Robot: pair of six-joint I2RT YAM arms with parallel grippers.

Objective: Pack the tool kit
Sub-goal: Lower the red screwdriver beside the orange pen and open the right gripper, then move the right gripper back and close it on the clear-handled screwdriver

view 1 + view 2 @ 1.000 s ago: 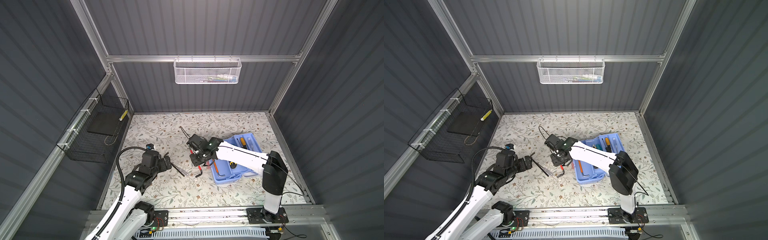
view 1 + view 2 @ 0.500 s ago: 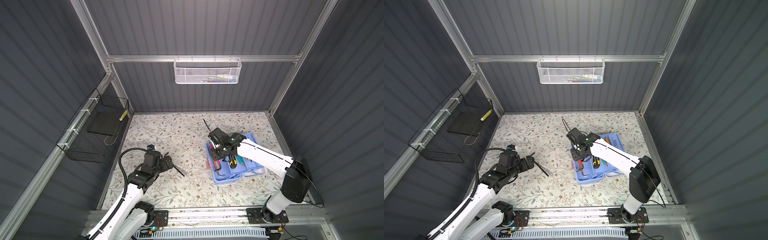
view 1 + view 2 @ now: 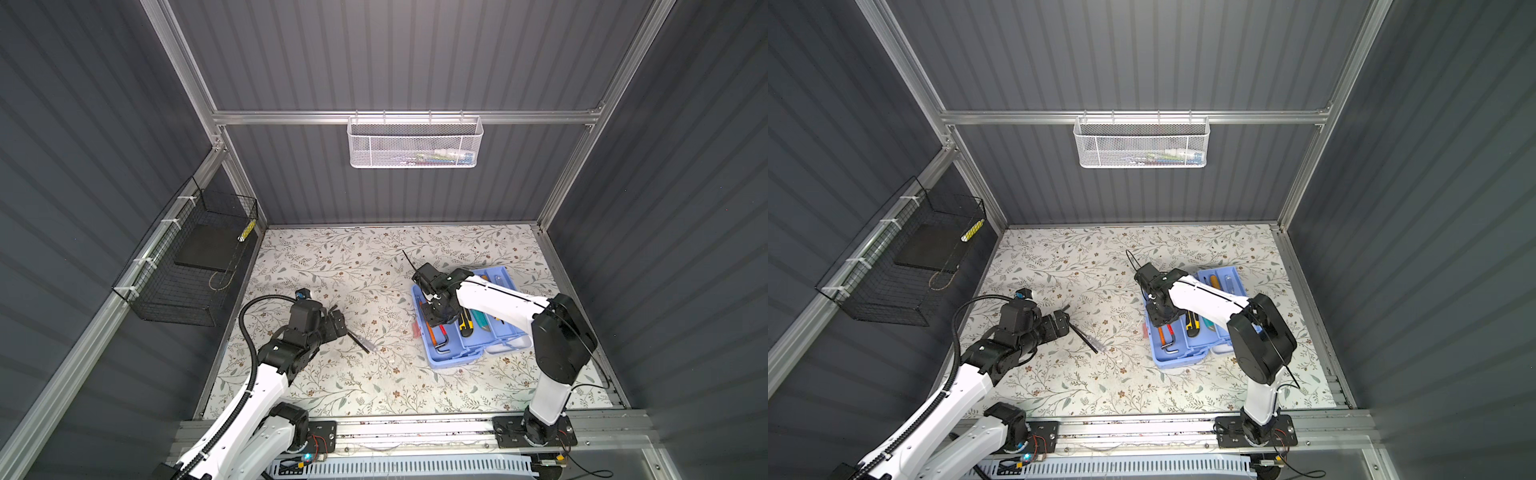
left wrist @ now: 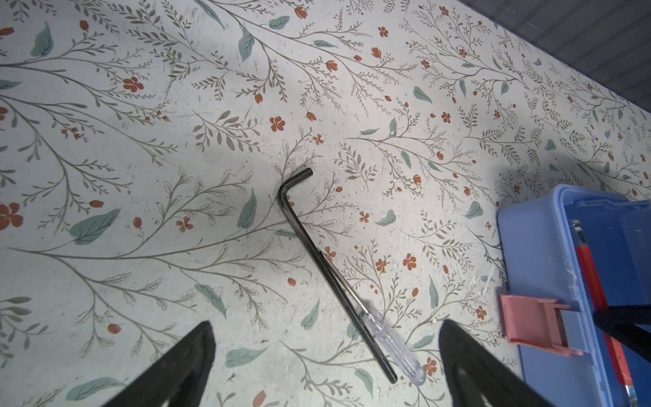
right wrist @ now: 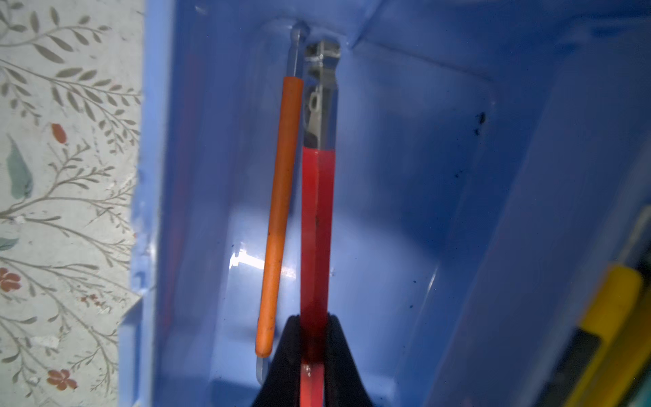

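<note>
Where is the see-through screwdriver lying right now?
In the left wrist view the see-through screwdriver lies on the floral table alongside a black hex key, between the open left gripper and the blue box.

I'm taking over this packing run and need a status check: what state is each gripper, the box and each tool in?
left gripper: open, empty, over the table.
right gripper: shut on the red-handled tool.
tool box: open, on the table.
red-handled tool: gripped, inside the box.
orange-handled tool: lying in the box.
hex key: loose on the table, unpacked.
clear-handled screwdriver: loose on the table, beside the hex key.
</note>
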